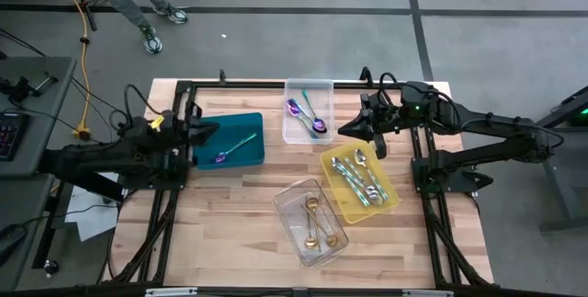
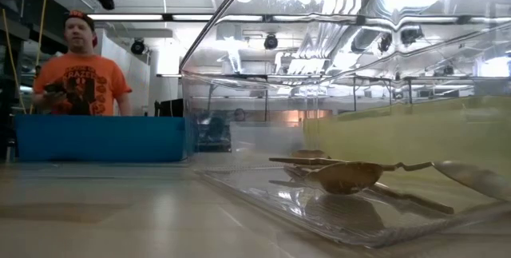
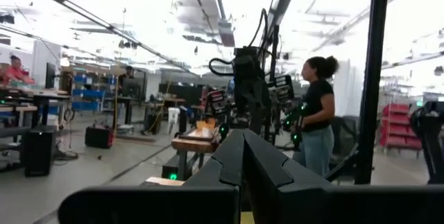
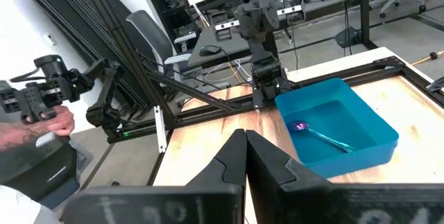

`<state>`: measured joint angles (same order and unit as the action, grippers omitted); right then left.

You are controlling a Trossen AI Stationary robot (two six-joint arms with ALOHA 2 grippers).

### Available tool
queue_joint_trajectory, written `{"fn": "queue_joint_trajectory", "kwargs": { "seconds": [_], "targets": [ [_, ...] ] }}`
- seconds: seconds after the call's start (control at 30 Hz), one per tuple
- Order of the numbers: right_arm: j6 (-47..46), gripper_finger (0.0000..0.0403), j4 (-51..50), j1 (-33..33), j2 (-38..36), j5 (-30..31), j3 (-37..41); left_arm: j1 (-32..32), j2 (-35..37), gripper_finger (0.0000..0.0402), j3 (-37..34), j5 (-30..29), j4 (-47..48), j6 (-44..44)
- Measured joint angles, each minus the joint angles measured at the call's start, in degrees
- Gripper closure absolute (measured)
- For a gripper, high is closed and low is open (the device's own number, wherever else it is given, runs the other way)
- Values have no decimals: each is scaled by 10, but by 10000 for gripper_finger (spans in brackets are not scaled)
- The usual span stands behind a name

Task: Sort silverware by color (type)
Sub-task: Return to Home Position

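Observation:
The silverware lies in four trays. A teal-handled spoon with a purple bowl point(image 1: 234, 147) rests in the teal tray point(image 1: 250, 122). Iridescent purple-blue pieces point(image 1: 306, 115) lie in the far clear tray point(image 1: 292, 133). Silver pieces point(image 1: 360, 177) fill the yellow tray point(image 1: 335, 196), and gold pieces point(image 1: 315, 223) sit in the near clear tray point(image 1: 287, 207). My left gripper point(image 1: 211, 131) is shut and empty at the teal tray's left edge. My right gripper point(image 1: 345, 131) is shut and empty, held above the table between the far clear tray and the yellow tray.
A dark metal frame point(image 1: 248, 85) runs along the table's far and side edges. Bare wood point(image 1: 230, 214) lies left of the near clear tray. Beyond the table, a person in an orange shirt point(image 2: 80, 78) shows in the low view, and another person point(image 3: 316, 123) in the left wrist view.

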<state>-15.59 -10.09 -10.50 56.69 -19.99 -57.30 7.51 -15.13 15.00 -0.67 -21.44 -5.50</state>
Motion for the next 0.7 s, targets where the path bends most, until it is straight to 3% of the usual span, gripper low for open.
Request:
{"fn": "queue_joint_trajectory", "kwargs": {
  "seconds": [0.4, 0.7],
  "targets": [
    [-26, 403, 0, 0, 0, 0, 0, 1, 124, 401, -95, 0, -26, -40],
    [-28, 403, 0, 0, -1, 1, 0, 0, 147, 401, -143, -1, -62, -93]
  ]
}}
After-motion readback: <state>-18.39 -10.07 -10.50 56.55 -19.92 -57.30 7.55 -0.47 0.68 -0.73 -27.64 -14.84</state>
